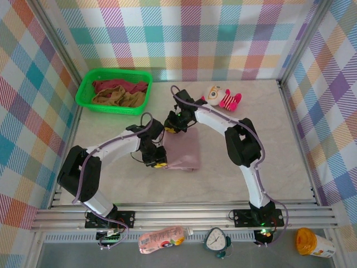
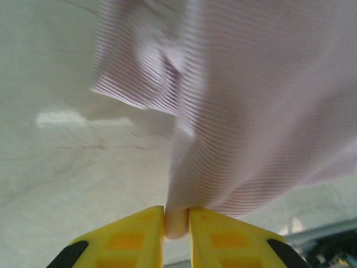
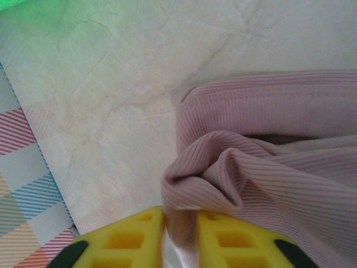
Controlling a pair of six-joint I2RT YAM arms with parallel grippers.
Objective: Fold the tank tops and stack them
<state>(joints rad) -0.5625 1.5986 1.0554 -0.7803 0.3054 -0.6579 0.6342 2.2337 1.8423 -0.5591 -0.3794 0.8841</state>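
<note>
The dusty mauve-pink tank top [image 1: 185, 146] lies folded in the middle of the table. My left gripper [image 1: 159, 163] holds its near left corner. In the left wrist view the yellow fingers [image 2: 139, 240] pinch a rolled fold of the ribbed cloth [image 2: 251, 111] between them [image 2: 177, 223]. My right gripper [image 1: 172, 127] is at the far left corner, and in its wrist view a bunched edge of the pink cloth [image 3: 268, 145] runs between its jaws [image 3: 179, 234]. The tan-brown tank top [image 1: 120, 99] and the dark maroon-red one [image 1: 111, 85] lie crumpled in the green basket [image 1: 83, 95].
A pink-and-white striped plush toy [image 1: 223, 97] lies at the back, right of the right arm. Plaid walls close the table on three sides. Below the near rail sit a pink bottle [image 1: 162, 240], a small clock [image 1: 216, 240] and an orange-capped jar [image 1: 313, 243].
</note>
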